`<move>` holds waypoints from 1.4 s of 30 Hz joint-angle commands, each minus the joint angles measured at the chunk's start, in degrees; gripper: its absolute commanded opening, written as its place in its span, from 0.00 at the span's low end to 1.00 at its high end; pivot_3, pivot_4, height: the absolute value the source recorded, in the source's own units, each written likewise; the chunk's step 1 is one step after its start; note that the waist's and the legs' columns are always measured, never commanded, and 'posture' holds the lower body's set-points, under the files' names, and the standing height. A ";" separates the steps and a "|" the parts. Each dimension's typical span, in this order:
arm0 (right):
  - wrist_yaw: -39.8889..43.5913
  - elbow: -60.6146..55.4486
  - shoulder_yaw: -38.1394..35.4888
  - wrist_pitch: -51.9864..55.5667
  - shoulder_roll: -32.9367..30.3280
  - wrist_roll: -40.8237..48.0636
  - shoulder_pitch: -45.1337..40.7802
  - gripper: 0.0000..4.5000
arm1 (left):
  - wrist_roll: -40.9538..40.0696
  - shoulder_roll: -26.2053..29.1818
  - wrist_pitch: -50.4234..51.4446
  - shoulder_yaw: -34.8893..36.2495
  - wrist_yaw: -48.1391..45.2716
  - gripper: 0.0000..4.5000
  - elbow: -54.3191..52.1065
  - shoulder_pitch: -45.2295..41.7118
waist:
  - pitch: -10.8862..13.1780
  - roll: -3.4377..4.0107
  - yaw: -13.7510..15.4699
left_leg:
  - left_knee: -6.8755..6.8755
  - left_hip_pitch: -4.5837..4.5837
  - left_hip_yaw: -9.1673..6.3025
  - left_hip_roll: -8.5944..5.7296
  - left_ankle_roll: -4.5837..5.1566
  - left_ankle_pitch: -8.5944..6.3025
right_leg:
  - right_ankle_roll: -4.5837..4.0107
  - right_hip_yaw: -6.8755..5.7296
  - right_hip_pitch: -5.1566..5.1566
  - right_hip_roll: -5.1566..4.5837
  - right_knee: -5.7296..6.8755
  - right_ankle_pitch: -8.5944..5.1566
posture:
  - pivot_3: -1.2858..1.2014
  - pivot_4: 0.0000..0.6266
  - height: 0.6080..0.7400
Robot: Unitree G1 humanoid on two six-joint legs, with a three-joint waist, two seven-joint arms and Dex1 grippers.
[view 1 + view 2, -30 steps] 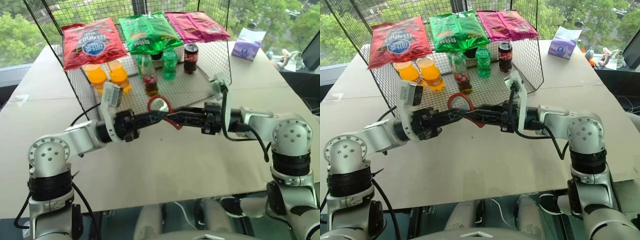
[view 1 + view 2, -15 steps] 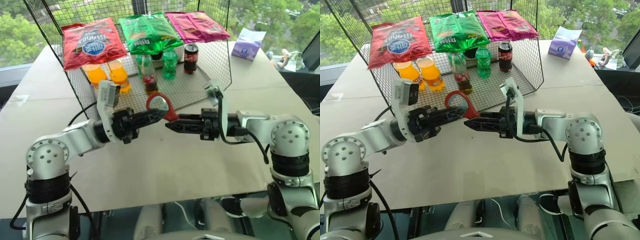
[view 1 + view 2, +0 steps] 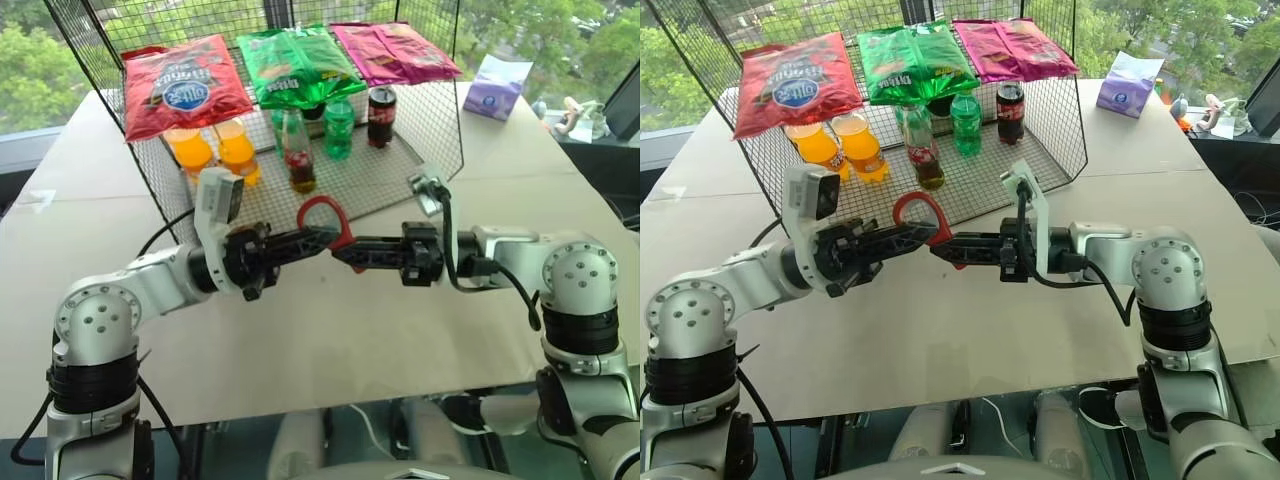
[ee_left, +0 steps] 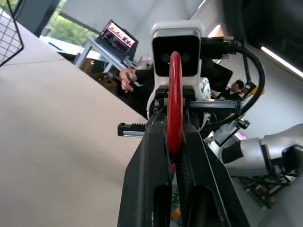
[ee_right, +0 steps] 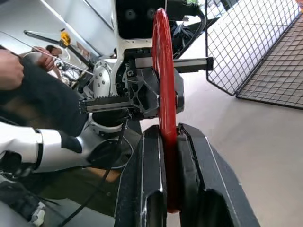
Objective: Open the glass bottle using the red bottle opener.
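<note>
The red bottle opener (image 5: 163,71) hangs over the table in front of the wire basket, loop upward. My left gripper (image 3: 326,236) reaches in from the left and is shut on it, the red edge pinched between its black fingers (image 4: 156,142). From the right, my right gripper (image 3: 341,251) meets it tip to tip and is shut on the opener's handle end. The glass bottle (image 3: 298,152), with dark liquid and a red label, stands upright inside the basket behind both grippers, untouched.
A wire basket (image 3: 420,150) holds three chip bags, two orange juice bottles (image 3: 215,150), a green bottle (image 3: 339,128) and a dark cola bottle (image 3: 382,115). A purple tissue pack (image 3: 497,87) lies back right. The table's front edge (image 3: 330,395) is near.
My right gripper's fingers, open beside the opener half a second ago, have closed on its handle end. The opener and the left gripper have barely moved.
</note>
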 commanded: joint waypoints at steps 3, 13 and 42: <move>0.01 -1.30 0.75 -0.04 -0.58 0.12 0.47 0.02 | 0.69 0.46 -1.92 0.15 0.53 0.00 -2.35 -0.28 | 0.00 0.00 0.00 | -0.01 0.00 0.00 0.00 0.00 0.00 | 0.00 0.00 0.00 0.00 -0.01 0.00 | 0.52 0.24 1.00; 0.96 -1.07 0.67 -0.80 -1.78 -1.82 1.62 0.00 | -2.12 1.28 -2.55 2.35 0.53 0.80 -2.30 2.52 | 0.01 0.00 -0.05 | -0.03 -0.01 -0.01 0.00 0.00 0.00 | 0.00 0.02 -0.01 -0.01 -0.04 0.00 | 0.52 0.24 1.00; -3.10 -13.39 0.12 -20.05 -1.32 -28.41 13.03 0.00 | 69.16 -18.22 -46.18 -13.55 29.79 0.98 33.58 -19.63 | 0.11 -0.09 0.42 | -0.14 -0.17 0.02 -0.09 0.00 0.00 | 0.24 -0.02 -0.13 -0.02 -0.11 0.13 | 0.52 0.24 1.00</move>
